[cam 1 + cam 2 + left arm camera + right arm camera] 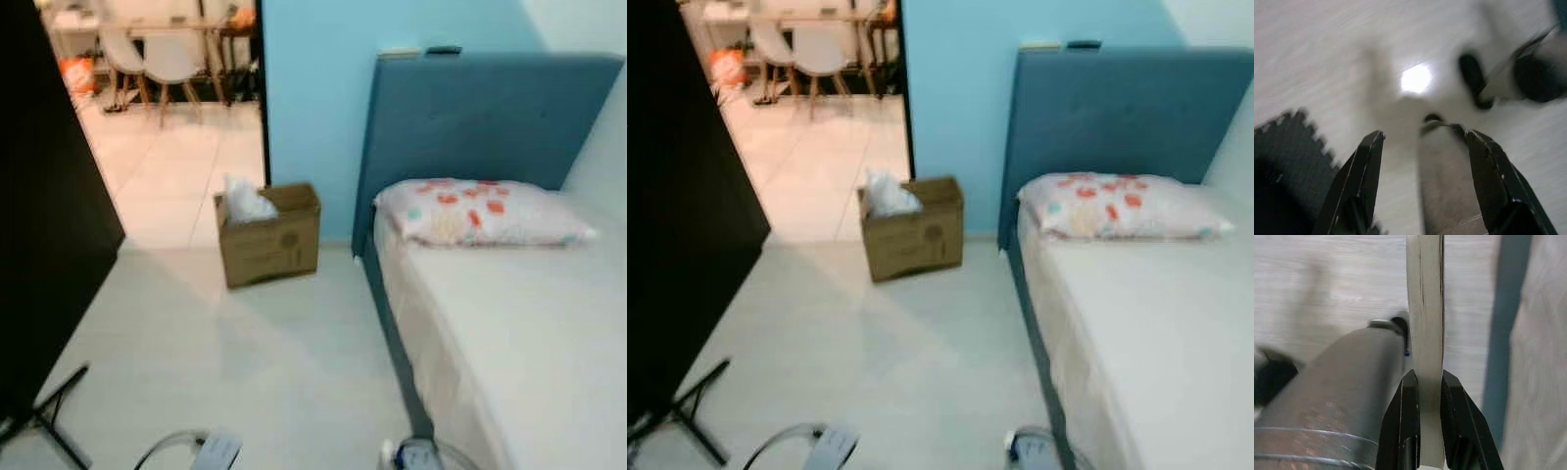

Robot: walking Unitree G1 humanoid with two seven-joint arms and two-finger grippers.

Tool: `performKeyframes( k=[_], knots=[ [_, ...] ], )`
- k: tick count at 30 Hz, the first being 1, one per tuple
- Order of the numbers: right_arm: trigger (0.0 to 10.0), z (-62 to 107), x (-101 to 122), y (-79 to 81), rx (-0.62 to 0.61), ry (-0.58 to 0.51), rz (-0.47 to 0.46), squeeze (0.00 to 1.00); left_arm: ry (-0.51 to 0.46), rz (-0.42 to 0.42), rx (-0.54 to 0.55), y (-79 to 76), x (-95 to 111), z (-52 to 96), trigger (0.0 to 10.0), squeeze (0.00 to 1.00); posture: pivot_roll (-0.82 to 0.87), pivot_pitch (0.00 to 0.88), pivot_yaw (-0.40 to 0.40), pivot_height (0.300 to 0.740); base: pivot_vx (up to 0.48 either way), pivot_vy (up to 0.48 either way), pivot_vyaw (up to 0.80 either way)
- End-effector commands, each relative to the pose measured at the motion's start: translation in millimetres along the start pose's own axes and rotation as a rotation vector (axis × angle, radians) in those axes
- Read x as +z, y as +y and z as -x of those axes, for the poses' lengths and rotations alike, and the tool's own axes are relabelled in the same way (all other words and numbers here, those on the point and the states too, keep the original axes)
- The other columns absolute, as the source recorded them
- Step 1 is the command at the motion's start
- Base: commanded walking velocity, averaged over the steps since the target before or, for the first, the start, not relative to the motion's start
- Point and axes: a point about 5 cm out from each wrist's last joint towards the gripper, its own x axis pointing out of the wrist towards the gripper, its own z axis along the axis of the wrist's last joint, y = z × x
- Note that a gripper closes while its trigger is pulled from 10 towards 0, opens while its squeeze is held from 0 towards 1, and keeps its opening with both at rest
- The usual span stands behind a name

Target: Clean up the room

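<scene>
From the head, a cardboard box (pixel 271 235) stuffed with crumpled white material (pixel 245 201) sits on the pale floor (pixel 245 362) by the blue wall, just left of the bed (pixel 529 333) with its blue headboard (pixel 490 113) and flowered pillow (pixel 480 211). The right wrist view adds what the head views miss: the right gripper (pixel 1428 382) clamped on a thin, pale flat object (pixel 1425 308), held edge-on beside the bed frame. In the left wrist view, the left gripper (pixel 1422 139) hangs with fingers apart above the floor, a dark toothed mat (pixel 1288 156) beneath.
</scene>
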Motion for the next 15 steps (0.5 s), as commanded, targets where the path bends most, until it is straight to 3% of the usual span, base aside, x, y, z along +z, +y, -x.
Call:
performKeyframes(
  k=[1,8,15],
  knots=[
    [10.0,-1.3,10,3.4,0.01,-0.038,-0.004,0.0,0.032,0.001,0.002,0.7,-10,1.4,10.0,0.0,0.02,0.0,-0.013,0.727,0.48,0.0,-0.77],
    [10.0,-2.4,25,5.4,0.015,-0.094,-0.012,0.0,0.035,0.003,0.003,0.8,-12,1.7,10.0,0.0,0.02,0.0,-0.011,0.727,0.48,0.0,-0.69],
    [10.0,-3.1,38,6.7,0.021,-0.13,-0.003,0.0,0.036,0.006,0.004,0.1,-13,1.6,10.0,0.0,0.02,0.0,-0.016,0.727,0.48,0.0,0.0]
  ],
)
